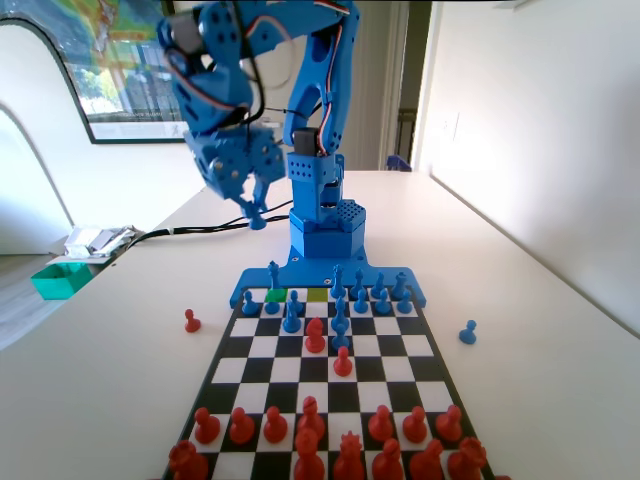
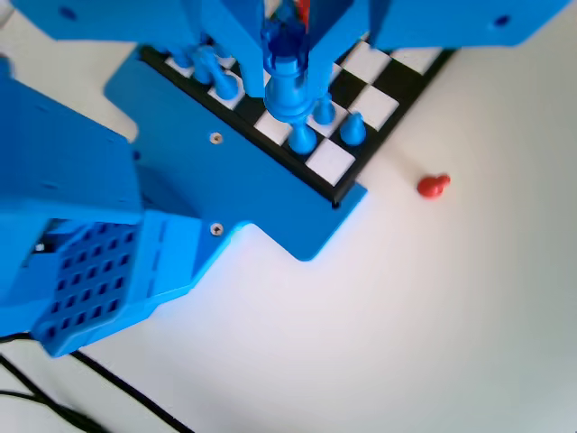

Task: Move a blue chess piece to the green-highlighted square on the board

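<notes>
Tool [image 1: 252, 200] raised well above the tabletop [image 1: 540, 330], left of the blue arm's column in the fixed view, off the board's far-left corner. Jaws closed on a blue chess piece [image 1: 256, 214]; piece hangs base-down between them. Wrist view confirms: same piece [image 2: 287, 77] clamped upright at the top edge, jaws tight on its upper part.

Board [image 1: 420, 345] lies flat, joined at its far edge to the blue base [image 1: 325, 280]. Green-highlighted square [image 1: 277, 296] in the far row, left of centre, looks unoccupied. A yellow-green square [image 1: 317, 295] sits two squares to its right, though the tint is hard to judge at this angle.

Blue pieces crowd the two far rows. Red pieces fill the near rows; two red ones [image 1: 315, 335] stand forward mid-board.

Off the board: a red pawn [image 1: 192, 321] on the tabletop to the left in the fixed view, also seen in the wrist view [image 2: 433, 186]; a blue pawn [image 1: 468, 332] on the right.
</notes>
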`<state>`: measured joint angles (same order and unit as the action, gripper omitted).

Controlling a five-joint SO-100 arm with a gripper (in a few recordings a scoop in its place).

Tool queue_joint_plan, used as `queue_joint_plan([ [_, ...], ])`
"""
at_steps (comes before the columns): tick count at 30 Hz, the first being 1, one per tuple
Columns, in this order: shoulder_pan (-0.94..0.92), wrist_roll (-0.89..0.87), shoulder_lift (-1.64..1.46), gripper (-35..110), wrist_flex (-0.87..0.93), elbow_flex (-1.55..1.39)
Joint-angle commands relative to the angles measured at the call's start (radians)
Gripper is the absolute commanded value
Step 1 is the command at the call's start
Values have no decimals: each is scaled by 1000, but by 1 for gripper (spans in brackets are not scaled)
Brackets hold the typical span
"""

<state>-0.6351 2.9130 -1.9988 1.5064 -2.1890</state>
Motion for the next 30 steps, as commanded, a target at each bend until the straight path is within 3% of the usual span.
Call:
queue_joint_plan([
  [1,54,558,-83,1,55,55],
  [8,199,273,-133,1,0,-29],
  [12,296,249,-156,1,-71,-120],
  [18,388,443,-199,1,-256,-316],
  [30,342,847,-236,1,-538,-535],
])
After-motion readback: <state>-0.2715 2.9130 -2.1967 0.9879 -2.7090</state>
